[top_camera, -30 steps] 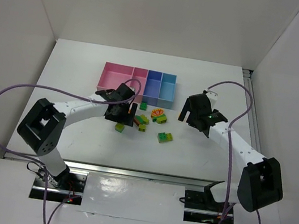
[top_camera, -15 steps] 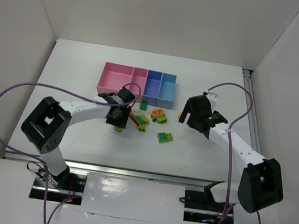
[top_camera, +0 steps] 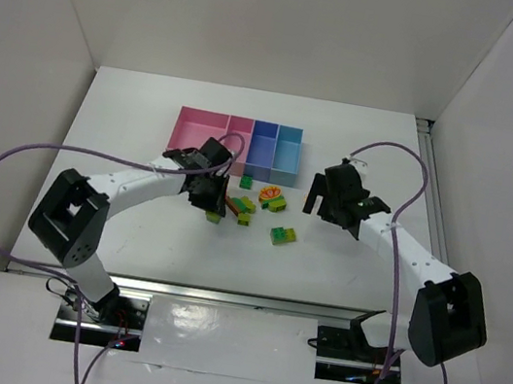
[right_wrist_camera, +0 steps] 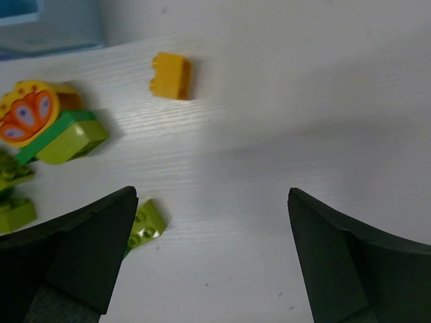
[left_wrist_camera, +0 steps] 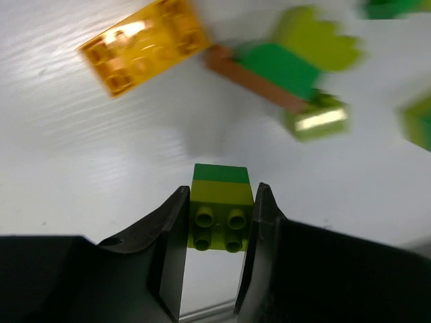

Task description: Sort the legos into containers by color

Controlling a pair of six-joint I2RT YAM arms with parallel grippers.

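Note:
My left gripper (left_wrist_camera: 221, 196) is shut on a small yellow-green and green lego (left_wrist_camera: 220, 208), its studs facing the camera; in the top view this lego (top_camera: 214, 216) shows just below the left gripper (top_camera: 209, 196). Other legos lie close by: an orange-yellow brick (left_wrist_camera: 145, 44) and a red-brown plate with green bricks (left_wrist_camera: 269, 74). The containers (top_camera: 236, 139), a row of pink, blue-purple and light blue bins, stand behind the pile. My right gripper (top_camera: 317, 198) hangs open right of the pile. Between its wide jaws (right_wrist_camera: 210, 202) are bare table and, beside the left finger, a yellow-green and green lego.
In the right wrist view an orange-yellow brick (right_wrist_camera: 171, 75), an orange flower piece (right_wrist_camera: 27, 111) on a green brick, and a yellow-green brick (right_wrist_camera: 145, 222) lie left of the open jaws. A green and yellow lego (top_camera: 281, 236) sits apart at the front. White walls enclose the table.
The left gripper's jaws have closed onto the yellow-green and green lego and the wrist has turned. The right arm has shifted slightly left and stays open.

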